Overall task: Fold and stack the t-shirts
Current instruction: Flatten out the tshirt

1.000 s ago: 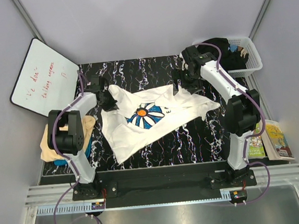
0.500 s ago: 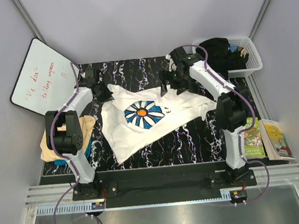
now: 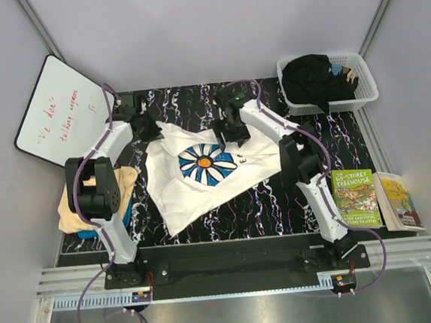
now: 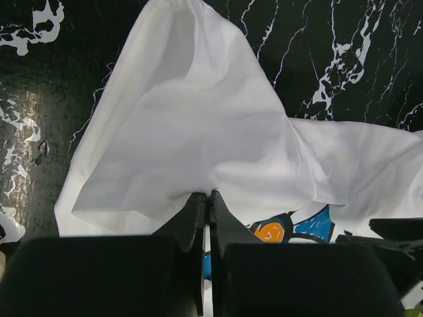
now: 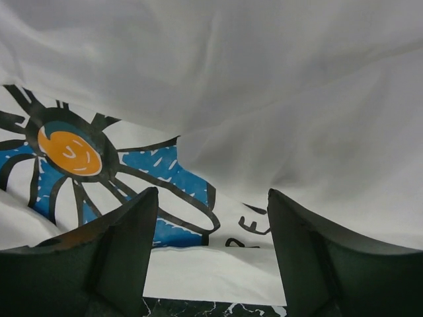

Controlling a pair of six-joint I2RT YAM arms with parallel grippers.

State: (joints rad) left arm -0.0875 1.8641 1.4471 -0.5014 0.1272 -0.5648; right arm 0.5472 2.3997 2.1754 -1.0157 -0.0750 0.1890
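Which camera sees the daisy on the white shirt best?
The top camera: the whole daisy shows. The right wrist view cuts off its edges; the left wrist view catches only a small corner.
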